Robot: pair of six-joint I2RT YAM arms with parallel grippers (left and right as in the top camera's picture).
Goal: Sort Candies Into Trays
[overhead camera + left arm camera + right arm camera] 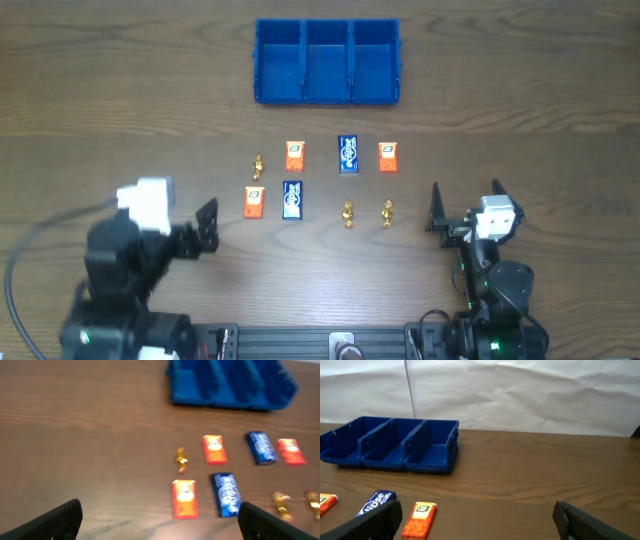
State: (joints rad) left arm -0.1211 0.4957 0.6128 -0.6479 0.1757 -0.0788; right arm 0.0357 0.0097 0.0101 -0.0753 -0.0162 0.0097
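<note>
Matt wood-grain table (120, 100); smooth blue plastic tray (327, 95); gold candies (347, 213) in shiny crinkled foil.

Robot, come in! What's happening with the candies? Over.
Left gripper and right gripper open, empty. Eight candies on table. Tray empty. Nothing between them.

The print on the candy wrappers (419, 519) is too small to read.

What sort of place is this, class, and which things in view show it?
Probably a robot test bench, not a home: a plain white backdrop behind a wood-grain table, candies laid in neat rows, and an empty blue three-compartment tray.
</note>
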